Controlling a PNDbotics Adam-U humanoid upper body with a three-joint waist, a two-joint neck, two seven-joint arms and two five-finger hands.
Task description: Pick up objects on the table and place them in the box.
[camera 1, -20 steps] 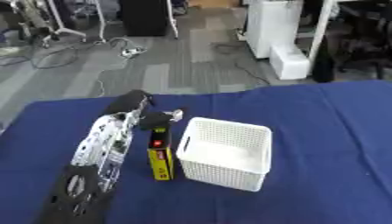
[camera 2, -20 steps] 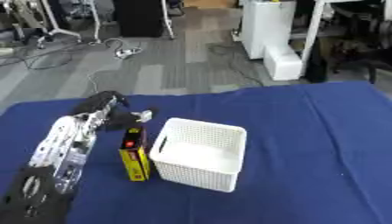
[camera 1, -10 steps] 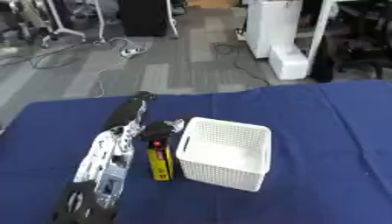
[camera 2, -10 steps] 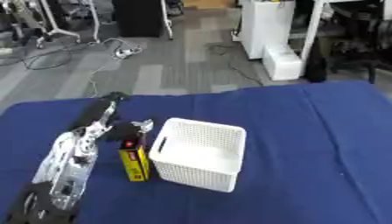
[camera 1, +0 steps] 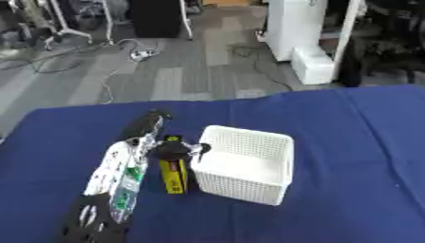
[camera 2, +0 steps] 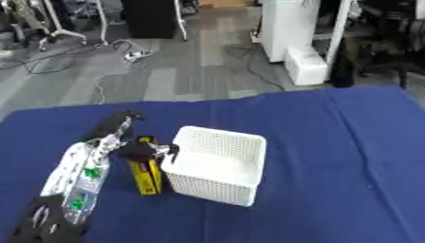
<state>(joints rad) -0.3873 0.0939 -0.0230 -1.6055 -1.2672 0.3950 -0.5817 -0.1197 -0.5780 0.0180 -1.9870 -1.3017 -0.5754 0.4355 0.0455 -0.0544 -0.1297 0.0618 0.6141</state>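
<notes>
One yellow box [camera 1: 173, 173] lies under the left hand's [camera 1: 170, 150] spread, empty fingers [camera 1: 197, 148].

Even, diffuse overhead room light; no glare. My left hand [camera 1: 170, 151] is motion-blurred, details smeared. White basket [camera 1: 246, 163] casts a soft shadow on the blue cloth [camera 1: 348, 161]. Background soft throughout.

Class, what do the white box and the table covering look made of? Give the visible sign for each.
White box: probably rigid moulded plastic, matte; its walls are a regular perforated lattice. Table covering: apparently woven cloth, matte dark blue; it shows no shine and lies with faint soft creases.
</notes>
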